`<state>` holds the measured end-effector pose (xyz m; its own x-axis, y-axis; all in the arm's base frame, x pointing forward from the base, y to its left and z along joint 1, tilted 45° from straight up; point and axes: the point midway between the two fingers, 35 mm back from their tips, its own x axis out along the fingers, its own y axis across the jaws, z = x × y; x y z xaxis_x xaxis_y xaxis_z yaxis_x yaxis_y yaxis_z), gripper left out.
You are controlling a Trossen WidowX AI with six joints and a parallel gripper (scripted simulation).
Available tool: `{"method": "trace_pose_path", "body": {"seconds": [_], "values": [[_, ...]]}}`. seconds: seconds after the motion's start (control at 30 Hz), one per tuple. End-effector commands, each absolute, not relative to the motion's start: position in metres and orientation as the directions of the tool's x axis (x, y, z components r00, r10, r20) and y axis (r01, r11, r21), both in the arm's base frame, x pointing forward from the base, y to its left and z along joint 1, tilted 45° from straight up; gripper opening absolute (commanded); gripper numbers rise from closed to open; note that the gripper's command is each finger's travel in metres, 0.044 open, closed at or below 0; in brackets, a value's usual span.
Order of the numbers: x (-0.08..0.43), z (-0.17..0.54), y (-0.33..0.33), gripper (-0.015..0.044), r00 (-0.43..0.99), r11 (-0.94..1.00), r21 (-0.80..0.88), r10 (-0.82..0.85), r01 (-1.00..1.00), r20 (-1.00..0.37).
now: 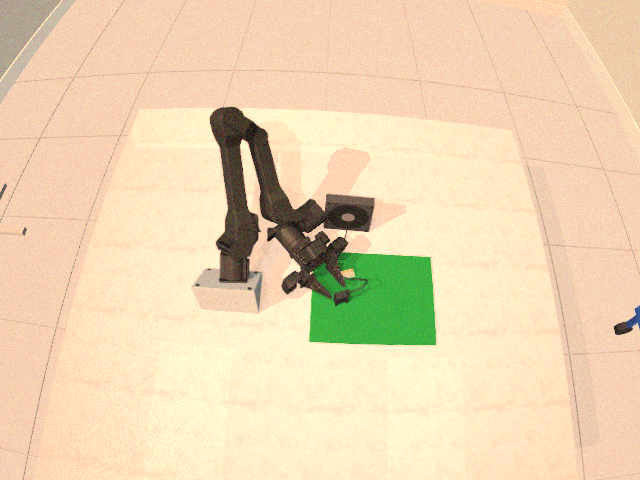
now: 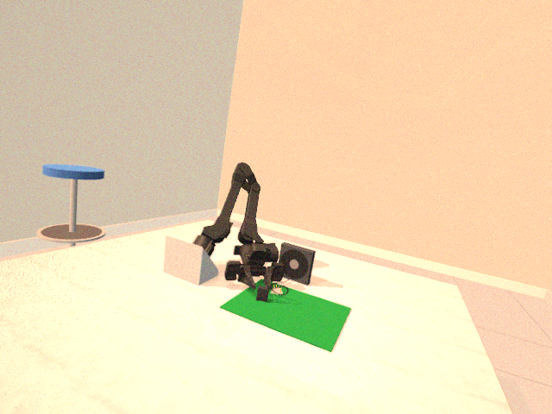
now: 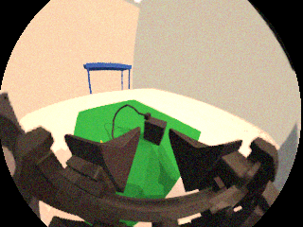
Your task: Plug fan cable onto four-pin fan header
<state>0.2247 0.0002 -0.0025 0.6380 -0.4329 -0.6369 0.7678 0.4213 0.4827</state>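
Observation:
The dark plug [image 1: 341, 297] [image 2: 262, 294] [image 3: 155, 130] is tilted over the near-left part of the green board [image 1: 395, 315] [image 2: 311, 318] [image 3: 89, 120]. Whether it touches the board is not clear. My gripper [image 1: 337, 291] [image 2: 260, 288] [image 3: 154, 130] is partly open, its fingertips on either side of the plug, with gaps showing in the wrist view. The cream header [image 1: 349, 273] [image 2: 277, 290] stands on the board, apart from the plug, and has no plug on it. The thin black cable [image 1: 366, 282] [image 3: 114, 124] curves from the plug past the header.
The dark square fan [image 1: 348, 217] [image 2: 294, 264] stands upright just behind the board, close to my wrist. The arm's pale base block [image 1: 227, 298] [image 2: 183, 260] is left of the board. A blue stool [image 2: 73, 172] [image 3: 108, 66] stands beyond the table.

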Motion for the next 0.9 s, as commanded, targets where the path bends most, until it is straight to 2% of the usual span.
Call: {"method": "trace_pose_path", "body": {"seconds": [0.0, 0.87], "values": [[0.223, 0.005, 0.004, 0.0205, 0.640, 0.416, 0.489, -0.434, 0.767, -0.634], [0.183, 0.061, 0.012, 0.0205, 0.640, 0.415, 0.489, -0.435, 0.767, -0.634]]}}
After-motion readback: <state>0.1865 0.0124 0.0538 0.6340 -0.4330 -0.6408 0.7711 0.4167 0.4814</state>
